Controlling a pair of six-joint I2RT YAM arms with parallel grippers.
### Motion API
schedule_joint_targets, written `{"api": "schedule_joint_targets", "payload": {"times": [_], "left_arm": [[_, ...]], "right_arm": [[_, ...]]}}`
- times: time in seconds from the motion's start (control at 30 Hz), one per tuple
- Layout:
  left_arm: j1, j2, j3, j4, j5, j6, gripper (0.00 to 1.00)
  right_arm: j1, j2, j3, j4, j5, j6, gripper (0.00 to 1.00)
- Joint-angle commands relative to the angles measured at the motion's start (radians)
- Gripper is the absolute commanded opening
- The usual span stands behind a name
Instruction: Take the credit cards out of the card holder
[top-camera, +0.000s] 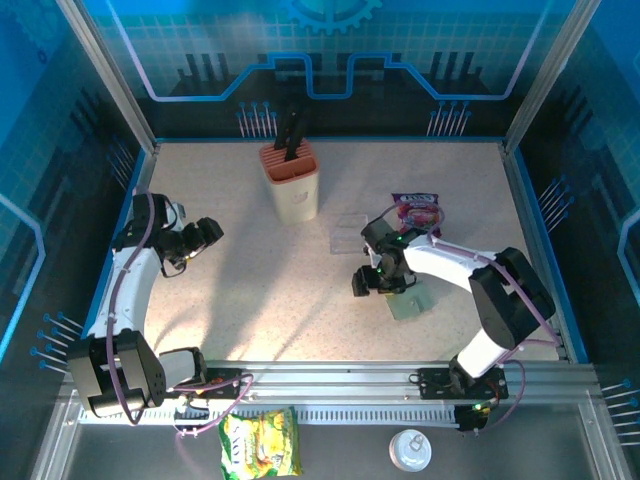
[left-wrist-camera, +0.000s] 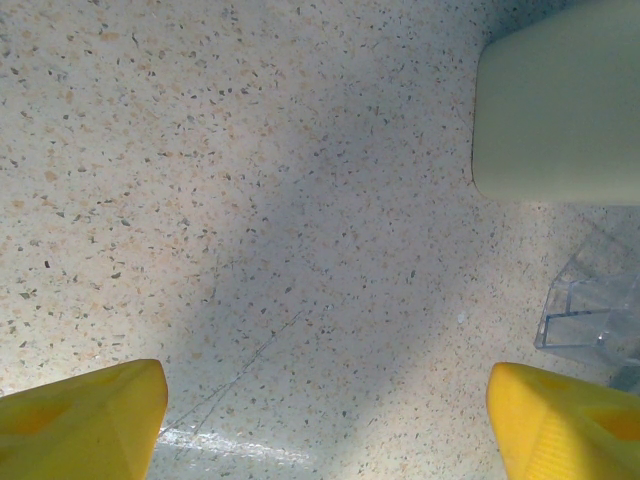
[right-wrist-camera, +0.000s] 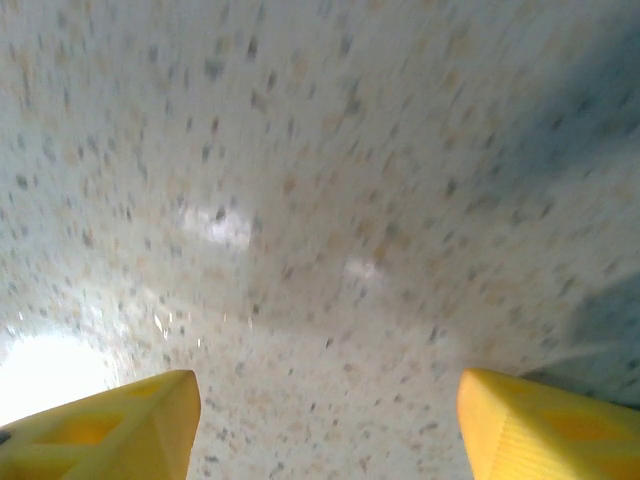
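Right gripper (top-camera: 366, 281) spread wide near card holder (top-camera: 412, 302) — half hidden under arm (top-camera: 450, 262); left gripper (top-camera: 207, 234) likewise spread.

1 high rear overhead view; 2 close wrist views down onto the same table (top-camera: 250, 270)

Both arms share one build: smooth white shells over the long links, with chunky black housings at the joints. The left arm (top-camera: 128, 272) carries a thin purple cable that loops free of the white link and runs down to its black base block (top-camera: 115, 372). The right arm (top-camera: 450, 262) has a similar pale purple cable arcing past its black elbow, and small green lights glow on its dark wrist (top-camera: 383, 268). In the wrist views the left gripper's fingers (left-wrist-camera: 85, 420) are bright yellow wedges with shallow moulded pockets — the right gripper's fingers (right-wrist-camera: 545, 425) are the same yellow, one face finely ribbed.
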Motion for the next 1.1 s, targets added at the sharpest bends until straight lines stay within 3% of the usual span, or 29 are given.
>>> {"api": "schedule_joint_targets", "payload": {"times": [0.0, 0.23, 0.33, 0.47, 0.67, 1.07], "left_arm": [[0.012, 0.010, -0.006, 0.002, -0.004, 0.027, 0.84], [0.011, 0.011, -0.007, 0.002, -0.003, 0.027, 0.84], [0.011, 0.016, -0.005, 0.004, -0.001, 0.026, 0.84], [0.012, 0.017, -0.006, 0.005, 0.001, 0.027, 0.84], [0.011, 0.017, -0.005, 0.003, 0.000, 0.027, 0.84], [0.011, 0.014, -0.006, 0.001, -0.004, 0.027, 0.84]], "right_arm": [[0.036, -0.072, -0.037, -0.105, -0.001, 0.050, 0.69], [0.028, -0.264, -0.123, -0.216, 0.074, 0.092, 0.74], [-0.024, -0.330, -0.121, -0.254, 0.114, 0.091, 0.77], [-0.129, -0.381, -0.129, -0.274, 0.174, 0.092, 0.89], [-0.226, -0.333, -0.149, -0.217, 0.187, 0.120, 0.99], [-0.236, -0.141, -0.160, -0.044, 0.155, 0.207, 0.97]]}}
